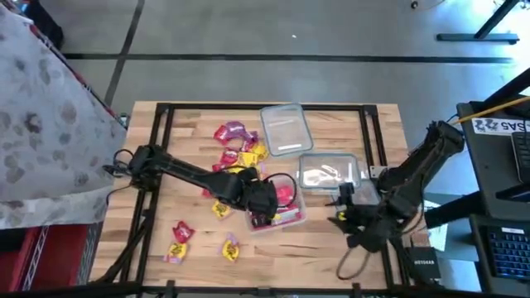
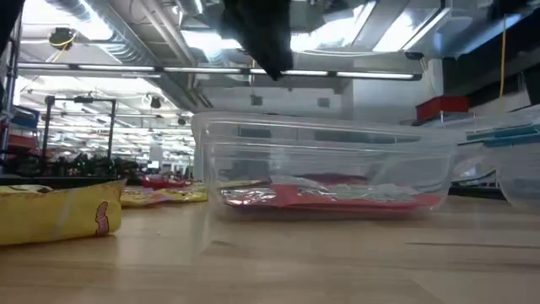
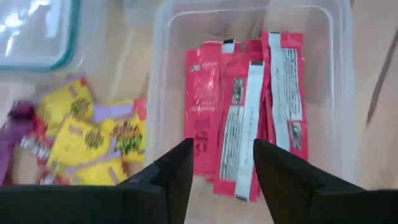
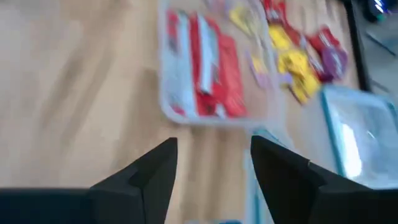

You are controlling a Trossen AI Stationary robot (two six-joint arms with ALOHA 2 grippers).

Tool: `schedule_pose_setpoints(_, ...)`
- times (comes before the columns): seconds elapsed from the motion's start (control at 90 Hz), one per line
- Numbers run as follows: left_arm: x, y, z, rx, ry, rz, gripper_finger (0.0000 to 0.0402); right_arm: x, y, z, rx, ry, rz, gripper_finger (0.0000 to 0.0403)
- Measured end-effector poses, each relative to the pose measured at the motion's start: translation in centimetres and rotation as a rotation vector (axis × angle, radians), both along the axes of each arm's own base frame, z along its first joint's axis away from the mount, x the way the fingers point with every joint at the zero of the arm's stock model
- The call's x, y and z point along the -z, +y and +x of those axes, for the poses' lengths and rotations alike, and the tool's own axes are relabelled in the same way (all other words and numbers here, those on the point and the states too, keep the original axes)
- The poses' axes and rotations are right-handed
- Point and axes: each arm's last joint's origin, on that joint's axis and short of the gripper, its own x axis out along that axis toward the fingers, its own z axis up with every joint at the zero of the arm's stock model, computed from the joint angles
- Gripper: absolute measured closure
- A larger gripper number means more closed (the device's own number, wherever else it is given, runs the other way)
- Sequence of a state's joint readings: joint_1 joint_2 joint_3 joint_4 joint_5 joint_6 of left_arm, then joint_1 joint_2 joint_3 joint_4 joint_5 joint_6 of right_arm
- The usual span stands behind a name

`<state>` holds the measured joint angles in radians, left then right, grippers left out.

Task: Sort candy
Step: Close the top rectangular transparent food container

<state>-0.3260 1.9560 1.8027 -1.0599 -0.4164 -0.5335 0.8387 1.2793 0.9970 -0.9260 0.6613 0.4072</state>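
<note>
Black and parted with nothing between its fingers, our left claw (image 3: 217, 171) hangs over the clear tub (image 1: 280, 217) where red candy packets (image 3: 249, 112) lie stacked. Just beside the tub, yellow and purple sweets (image 1: 240, 149) lie heaped on the wooden bench (image 1: 331, 257), with a few more (image 1: 203, 240) scattered apart. Our right claw (image 4: 214, 165), also parted and empty, waits above the bench's right side near a second tub (image 1: 331, 175) and a lid (image 1: 286, 128).

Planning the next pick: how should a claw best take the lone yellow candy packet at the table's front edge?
The yellow candy packet lies flat and apart from the others, so come straight down from above and pinch across its narrow width at the middle; its edges look reachable on every side.
</note>
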Motion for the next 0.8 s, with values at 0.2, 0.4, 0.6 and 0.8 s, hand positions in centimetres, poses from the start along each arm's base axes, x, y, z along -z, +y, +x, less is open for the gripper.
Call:
schedule_pose_setpoints(0.2,-0.4,-2.5,-2.5,-0.063,0.019,0.112,0.025,2.6,-0.9,2.0,0.035,0.115,-0.1,0.019)
schedule_pose_setpoints(0.4,-0.1,-4.2,-4.9,-0.214,0.07,0.106,0.0255,4.8,-1.6,3.7,0.163,0.16,-0.137,0.0169)
schedule_pose_setpoints(0.6,1.2,-5.8,-6.1,-0.28,0.047,0.084,0.0271,6.3,-2.7,4.9,0.243,0.221,-0.181,0.0177)
schedule_pose_setpoints(0.8,2.8,-6.9,-7.0,-0.34,0.008,0.086,0.0272,7.2,-4.2,6.0,0.321,0.26,-0.219,0.0201)
